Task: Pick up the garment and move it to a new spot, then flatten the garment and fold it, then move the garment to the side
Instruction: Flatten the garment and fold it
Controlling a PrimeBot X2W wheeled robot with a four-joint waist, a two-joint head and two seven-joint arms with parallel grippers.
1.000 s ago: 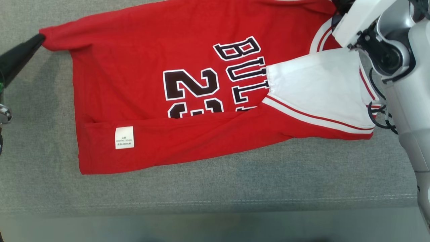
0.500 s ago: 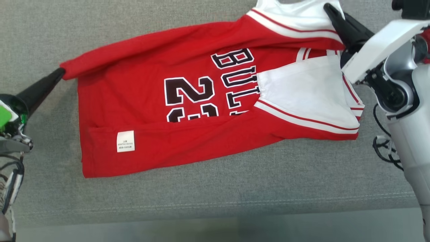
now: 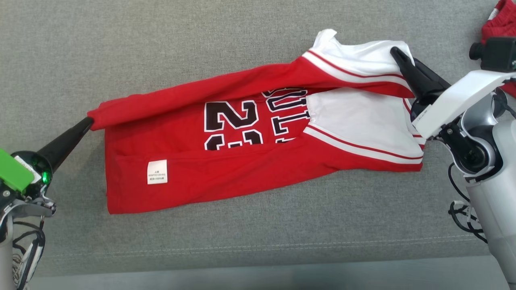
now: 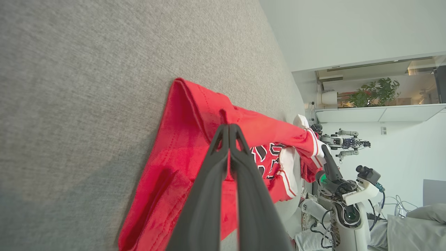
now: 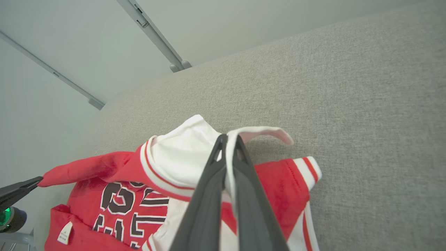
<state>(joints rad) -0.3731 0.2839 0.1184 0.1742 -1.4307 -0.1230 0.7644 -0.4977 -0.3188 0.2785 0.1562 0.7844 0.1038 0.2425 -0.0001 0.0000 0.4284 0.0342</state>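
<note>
Both arms have drawn the far edge back toward 6 o'clock. The left gripper, pinched on the red hem corner, has come down and inward from 10 o'clock, and the right gripper has come down from 1 o'clock with the white shoulder. The garment now lies narrower, its folded edge lapping the black lettering and hiding the top letter

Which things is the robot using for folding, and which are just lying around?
For the job: red jersey; left gripper and right gripper, both pinching it.
Just lying about: other red cloth at the far right; potted plant.
</note>
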